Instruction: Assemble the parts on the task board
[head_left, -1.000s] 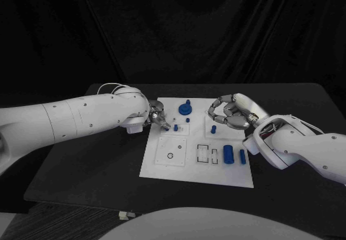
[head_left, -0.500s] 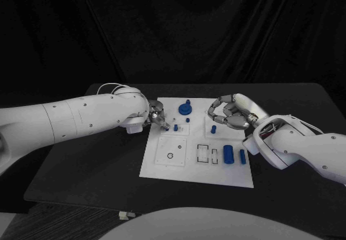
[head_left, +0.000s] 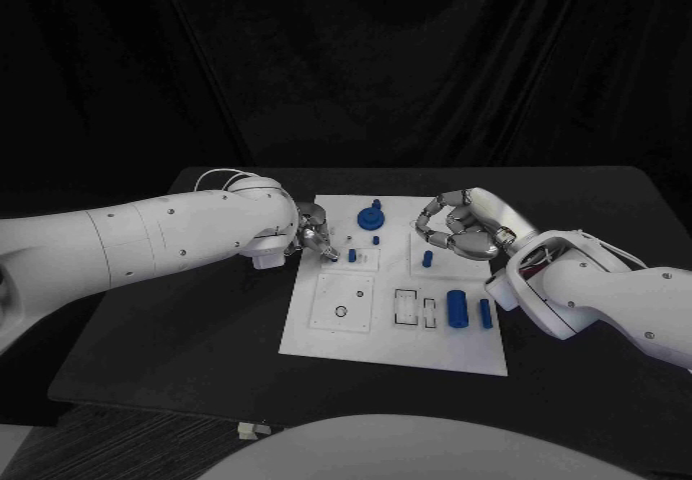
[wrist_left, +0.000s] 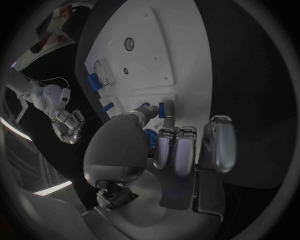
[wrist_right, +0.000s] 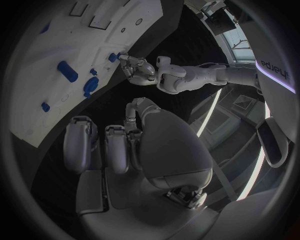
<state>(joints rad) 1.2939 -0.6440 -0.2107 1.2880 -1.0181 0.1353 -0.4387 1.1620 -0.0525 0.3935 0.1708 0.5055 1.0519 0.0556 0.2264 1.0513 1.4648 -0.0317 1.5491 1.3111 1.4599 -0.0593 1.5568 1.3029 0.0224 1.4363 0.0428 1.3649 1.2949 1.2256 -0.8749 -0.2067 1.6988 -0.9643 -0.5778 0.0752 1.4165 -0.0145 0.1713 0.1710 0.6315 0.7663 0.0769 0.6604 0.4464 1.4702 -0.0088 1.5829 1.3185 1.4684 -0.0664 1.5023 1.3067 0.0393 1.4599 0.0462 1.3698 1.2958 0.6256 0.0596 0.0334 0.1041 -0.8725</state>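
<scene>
Almost nothing has shifted since a second ago: both of my arms sit where they were, and my right hand has stayed still, with the small blue peg below it. That right hand hovers over the far right part of the task board, fingers curled in with nothing in them, the peg well below its fingertips and apart from them. My left hand is at the board's far left edge, and its fingertips pinch a small blue part above the board; the left wrist view shows the thumb and a finger closing on it. A blue knob stands between my two hands near the far edge, and two blue cylinders lie on the board's near right part, well apart from either hand.
</scene>
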